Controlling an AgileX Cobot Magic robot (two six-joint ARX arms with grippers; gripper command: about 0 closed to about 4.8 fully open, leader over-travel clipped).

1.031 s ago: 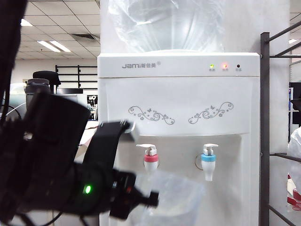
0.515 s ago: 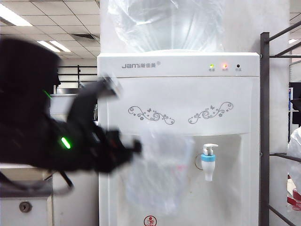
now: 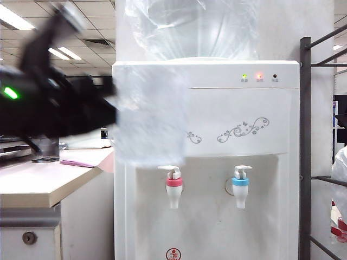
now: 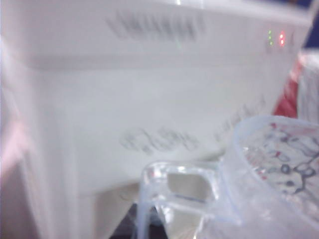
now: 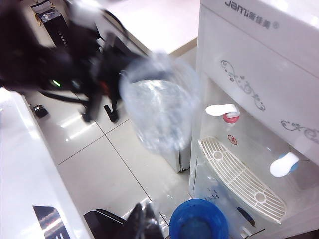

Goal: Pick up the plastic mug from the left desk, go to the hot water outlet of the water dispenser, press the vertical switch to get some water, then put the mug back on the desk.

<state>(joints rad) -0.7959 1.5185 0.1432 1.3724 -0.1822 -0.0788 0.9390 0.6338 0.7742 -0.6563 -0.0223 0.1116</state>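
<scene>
Mug (image 3: 149,116) was held by its handle (image 4: 179,185) in the closed left gripper (image 3: 105,111), raised in front of the water dispenser (image 3: 238,119), above and just left of the red-collared hot tap (image 3: 174,187) with its white lever (image 3: 172,171). The blue-collared tap (image 3: 240,185) stood to the right. The right gripper (image 5: 145,219) was fully closed, holding nothing, high above the floor and a blue bucket (image 5: 198,219). The desk (image 3: 38,181) stood left of the dispenser.

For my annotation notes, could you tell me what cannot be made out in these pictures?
- Left gripper: exterior view, motion blur hides its jaws at the plastic mug.
- Right gripper: right wrist view, cut off by the frame edge.
- Logo on the water dispenser: left wrist view, blurred.
- Water level in the mug: blur hides it.
</scene>
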